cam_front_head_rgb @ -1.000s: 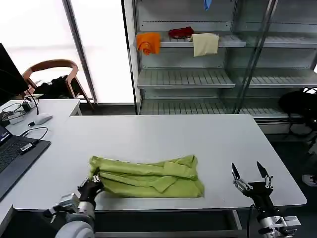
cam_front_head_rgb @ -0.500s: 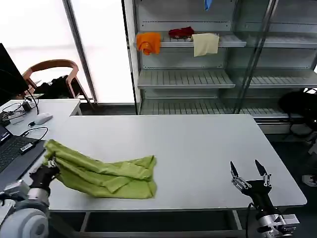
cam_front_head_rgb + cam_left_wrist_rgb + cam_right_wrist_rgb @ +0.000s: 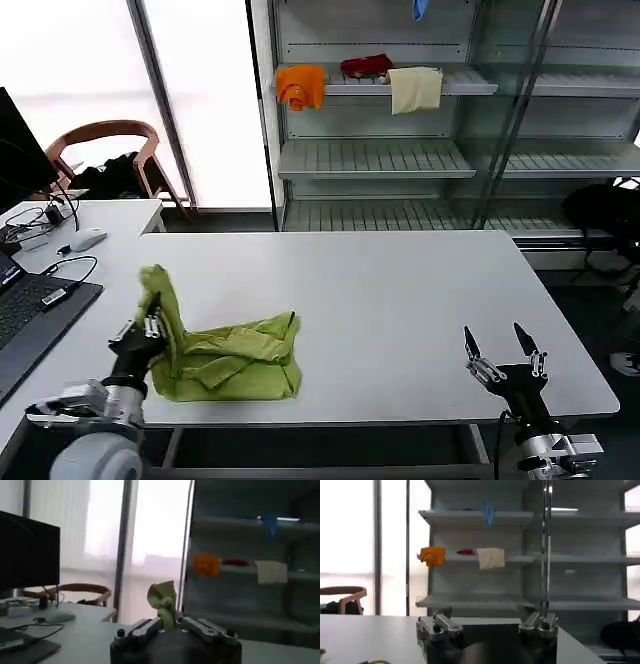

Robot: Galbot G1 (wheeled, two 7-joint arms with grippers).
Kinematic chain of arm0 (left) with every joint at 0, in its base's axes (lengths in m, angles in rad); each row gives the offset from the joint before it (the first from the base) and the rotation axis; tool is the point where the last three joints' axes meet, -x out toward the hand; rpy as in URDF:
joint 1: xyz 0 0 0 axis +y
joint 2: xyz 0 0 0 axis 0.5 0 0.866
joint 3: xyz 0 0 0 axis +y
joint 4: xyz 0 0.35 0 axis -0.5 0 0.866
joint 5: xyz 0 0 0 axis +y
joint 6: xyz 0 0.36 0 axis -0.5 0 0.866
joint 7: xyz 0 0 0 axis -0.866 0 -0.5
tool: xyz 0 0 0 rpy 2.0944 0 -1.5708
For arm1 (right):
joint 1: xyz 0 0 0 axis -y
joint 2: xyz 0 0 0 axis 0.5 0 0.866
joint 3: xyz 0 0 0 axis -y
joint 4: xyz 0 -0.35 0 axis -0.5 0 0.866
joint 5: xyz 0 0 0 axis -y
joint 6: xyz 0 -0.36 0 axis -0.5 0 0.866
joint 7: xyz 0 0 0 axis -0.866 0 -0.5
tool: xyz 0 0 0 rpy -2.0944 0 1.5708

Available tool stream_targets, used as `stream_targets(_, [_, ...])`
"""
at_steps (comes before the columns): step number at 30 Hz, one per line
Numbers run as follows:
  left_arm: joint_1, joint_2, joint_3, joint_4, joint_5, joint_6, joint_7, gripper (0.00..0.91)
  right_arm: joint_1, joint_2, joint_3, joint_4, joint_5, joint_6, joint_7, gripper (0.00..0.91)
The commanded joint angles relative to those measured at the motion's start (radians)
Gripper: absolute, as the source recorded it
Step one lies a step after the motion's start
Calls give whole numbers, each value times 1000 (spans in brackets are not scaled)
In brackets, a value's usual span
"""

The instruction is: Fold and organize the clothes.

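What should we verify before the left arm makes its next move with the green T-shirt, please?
1. Left gripper shut on the T-shirt: ok, cloth pokes up between its fingers in the left wrist view.
2. T-shirt flat and spread: not ok, bunched, one end lifted.
3. T-shirt fully on the table: ok, though it lies near the front left edge.
4. Right gripper open and apart from the cloth: ok, at the table's front right.
5. Laptop out of the way: cannot tell, it sits close to the left gripper.
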Motion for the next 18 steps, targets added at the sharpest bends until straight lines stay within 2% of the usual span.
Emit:
stream_targets(1, [3,-68,321,37,272,-171,73,0,2,5,-4,-8,-3,0,1,907])
stream_targets(16, [-57,-89,382,223,386,-179,87,20,4,4,-8,-12,-14,14,-2,907])
stream_targets(18, [-74,-95,382,231,385,-163,80,60,5,4,-10,-10,-15,13,-3,907])
